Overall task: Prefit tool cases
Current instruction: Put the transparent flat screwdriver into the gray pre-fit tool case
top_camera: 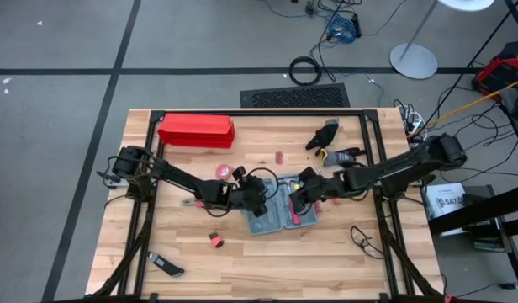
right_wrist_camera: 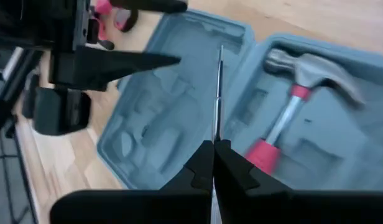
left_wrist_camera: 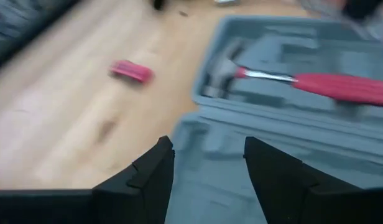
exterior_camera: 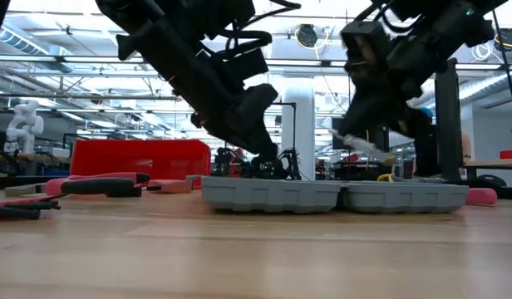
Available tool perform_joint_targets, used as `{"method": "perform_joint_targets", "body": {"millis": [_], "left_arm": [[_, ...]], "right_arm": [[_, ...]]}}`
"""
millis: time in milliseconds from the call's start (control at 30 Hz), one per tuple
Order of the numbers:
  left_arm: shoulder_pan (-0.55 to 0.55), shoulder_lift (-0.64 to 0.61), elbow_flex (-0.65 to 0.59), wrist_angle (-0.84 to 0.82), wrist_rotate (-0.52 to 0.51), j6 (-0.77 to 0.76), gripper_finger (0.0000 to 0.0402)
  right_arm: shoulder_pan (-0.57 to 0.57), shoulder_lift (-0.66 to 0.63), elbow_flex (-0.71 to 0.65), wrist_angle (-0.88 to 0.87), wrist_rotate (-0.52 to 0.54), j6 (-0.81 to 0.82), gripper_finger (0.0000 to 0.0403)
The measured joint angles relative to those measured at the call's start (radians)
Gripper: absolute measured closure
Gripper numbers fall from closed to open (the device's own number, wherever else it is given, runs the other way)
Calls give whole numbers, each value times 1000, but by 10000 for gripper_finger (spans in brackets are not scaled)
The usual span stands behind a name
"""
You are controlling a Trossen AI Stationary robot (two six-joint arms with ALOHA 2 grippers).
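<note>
The blue-grey tool case [top_camera: 272, 225] lies open and flat on the table's middle, resting on both shells [exterior_camera: 331, 196]. A hammer with a red handle [right_wrist_camera: 303, 68] lies in its right half. My left gripper [left_wrist_camera: 207, 146] stands open just above the empty left half [right_wrist_camera: 160, 112], nothing between its fingers. My right gripper [right_wrist_camera: 214, 144] comes from the table's right and is shut on a thin metal rod [right_wrist_camera: 219, 87] over the case's middle. My right gripper pinches the rod partway along [right_wrist_camera: 216, 134] between its two fingertips. The rod sticks out forward past the fingertips, across their line, its forward end tilted up. In the low view its pale tip [exterior_camera: 352, 143] hangs clear above the case.
A long red box [top_camera: 196, 130] stands at the far left. Pink-handled pliers [top_camera: 223, 171] lie left of the case, dark work gloves at the far right, a small red piece [top_camera: 215, 241] and a black tool [top_camera: 166, 268] toward the near edge.
</note>
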Motion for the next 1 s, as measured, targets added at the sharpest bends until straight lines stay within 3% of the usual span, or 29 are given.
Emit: {"method": "perform_joint_targets", "body": {"millis": [167,300,700,1000], "left_arm": [[-50,-10,0,-82,-255,49,201],[-71,-11,0,-185,-371,31,201],[-70,-11,0,-296,-402,-67,201],[-86,-11,-1,-299,-402,-92,201]], "right_arm": [[0,81,0,90,-1,52,403],[0,132,0,140,-12,104,403],[13,205,2,185,-29,209,403],[-3,226,55,162,-86,103,394]]}}
